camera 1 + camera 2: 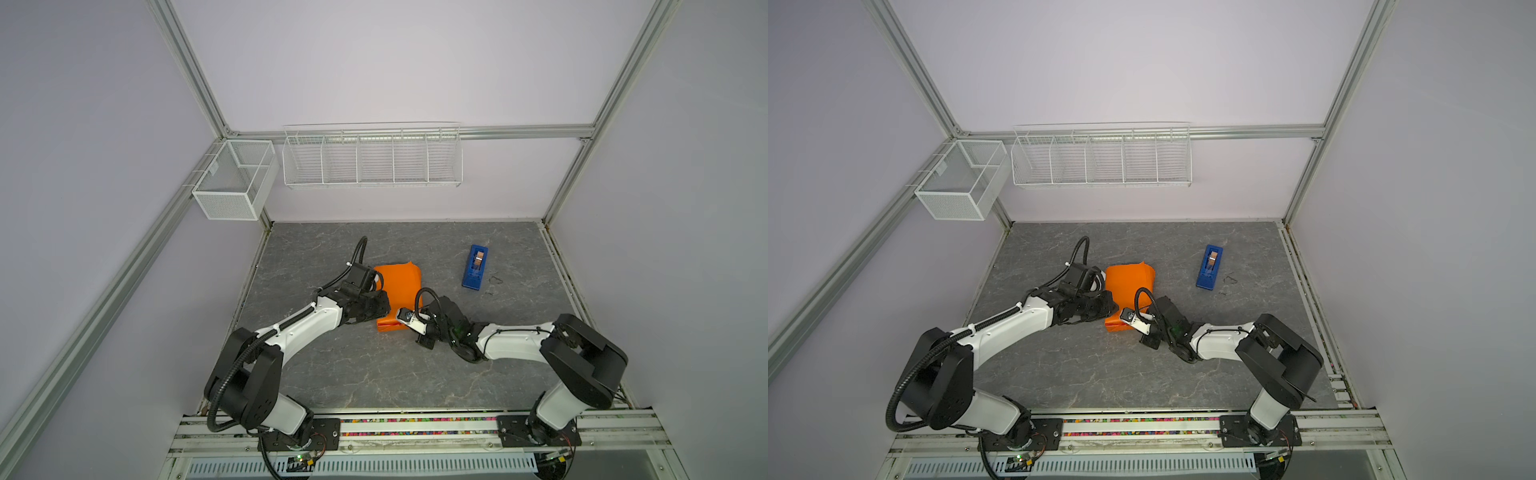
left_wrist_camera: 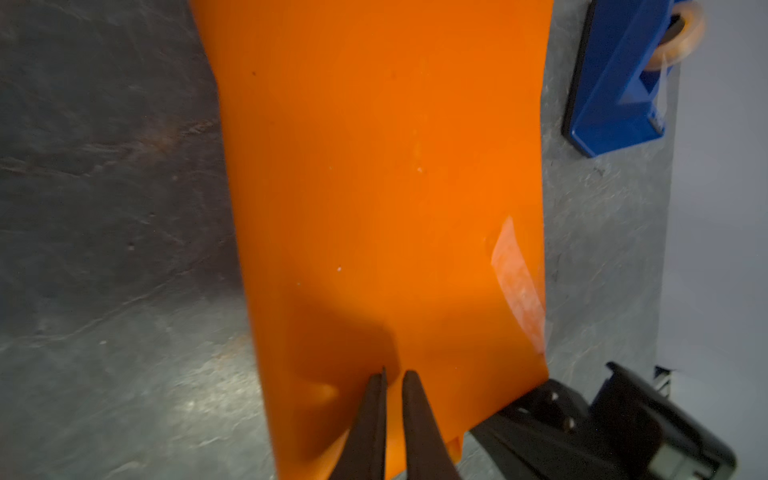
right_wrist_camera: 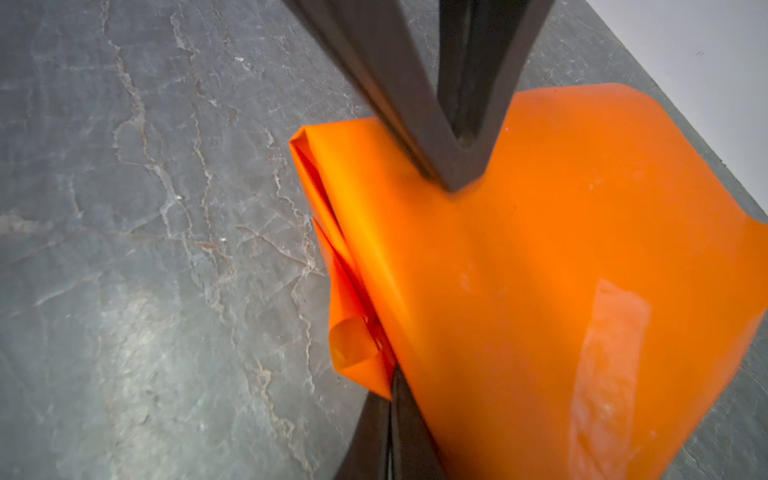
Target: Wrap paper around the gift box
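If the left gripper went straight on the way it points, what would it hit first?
The paper. The left gripper has its tips above the top face of the bundle; the depth is unclear.

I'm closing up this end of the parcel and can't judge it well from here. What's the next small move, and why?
Probably nudge the shut right gripper to press the loose curled flap flat against the parcel's end. The left gripper is moving above the paper and tape is already stuck there, but this end gapes open.
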You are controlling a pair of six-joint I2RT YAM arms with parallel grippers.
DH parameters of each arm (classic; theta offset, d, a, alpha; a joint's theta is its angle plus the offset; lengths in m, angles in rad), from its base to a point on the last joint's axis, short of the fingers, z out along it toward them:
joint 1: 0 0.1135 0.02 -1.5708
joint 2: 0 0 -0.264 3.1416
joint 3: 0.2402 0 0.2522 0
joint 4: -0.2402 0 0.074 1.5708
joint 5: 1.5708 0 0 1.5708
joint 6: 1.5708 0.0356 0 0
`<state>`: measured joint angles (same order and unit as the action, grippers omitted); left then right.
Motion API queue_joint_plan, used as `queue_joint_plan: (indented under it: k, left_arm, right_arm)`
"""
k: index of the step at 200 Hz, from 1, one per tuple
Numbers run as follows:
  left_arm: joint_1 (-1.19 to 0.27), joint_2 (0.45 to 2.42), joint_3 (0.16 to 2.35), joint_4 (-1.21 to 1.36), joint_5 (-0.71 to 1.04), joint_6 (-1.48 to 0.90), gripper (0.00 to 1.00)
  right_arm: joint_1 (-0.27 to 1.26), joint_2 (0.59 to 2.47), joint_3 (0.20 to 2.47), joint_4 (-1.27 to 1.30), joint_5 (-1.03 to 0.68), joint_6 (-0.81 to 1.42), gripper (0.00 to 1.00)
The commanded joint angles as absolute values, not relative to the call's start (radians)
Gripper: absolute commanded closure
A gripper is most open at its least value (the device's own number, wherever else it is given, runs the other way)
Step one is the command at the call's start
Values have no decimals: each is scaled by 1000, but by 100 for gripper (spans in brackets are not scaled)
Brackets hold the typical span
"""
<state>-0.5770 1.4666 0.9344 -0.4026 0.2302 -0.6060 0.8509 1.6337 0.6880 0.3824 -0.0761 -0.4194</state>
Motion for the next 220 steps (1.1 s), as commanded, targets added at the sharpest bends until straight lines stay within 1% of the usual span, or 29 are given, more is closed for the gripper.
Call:
queue_joint_plan:
  k: [1,18,33,55,68,79,111,121,134,150,186,196,211,220]
  left_arm:
    - [-575,1385,961,-483,85,-473,84]
    - [-575,1349,967,-489,40,-416,76]
    - [-576,1321,963,-467,23,-382,73]
    - [-579,1281,933,-398,55,-307,70]
    - [-599,1258,913,-360,62,-228,62]
    - [-623,1237,891,-321,59,-165,59]
    - [-667,1185,785,-152,116,38,52]
    - [-681,1172,752,-123,134,120,51]
    - [-697,1159,712,-95,152,223,48]
    - [-715,1146,670,-66,158,329,39]
    - [-737,1138,554,110,208,417,25]
    - [-765,1147,526,150,185,465,24]
    - [-821,1165,493,218,70,516,23]
    - [-841,1176,478,260,33,533,23]
  right_arm:
    - [841,1570,668,338,-134,-444,93]
    - [837,1539,656,299,-154,-449,93]
    - [834,1516,642,278,-167,-450,93]
    - [828,1487,621,259,-187,-448,93]
    - [823,1479,611,264,-188,-437,93]
    - [819,1476,608,269,-184,-430,93]
    - [797,1485,603,288,-176,-419,93]
    - [789,1484,604,289,-182,-416,93]
    - [776,1486,606,287,-202,-413,93]
    - [768,1488,609,287,-210,-410,93]
    - [762,1495,610,294,-217,-403,93]
    - [761,1497,613,293,-219,-402,93]
    - [760,1498,613,294,-220,-399,93]
    - [759,1499,612,293,-220,-399,93]
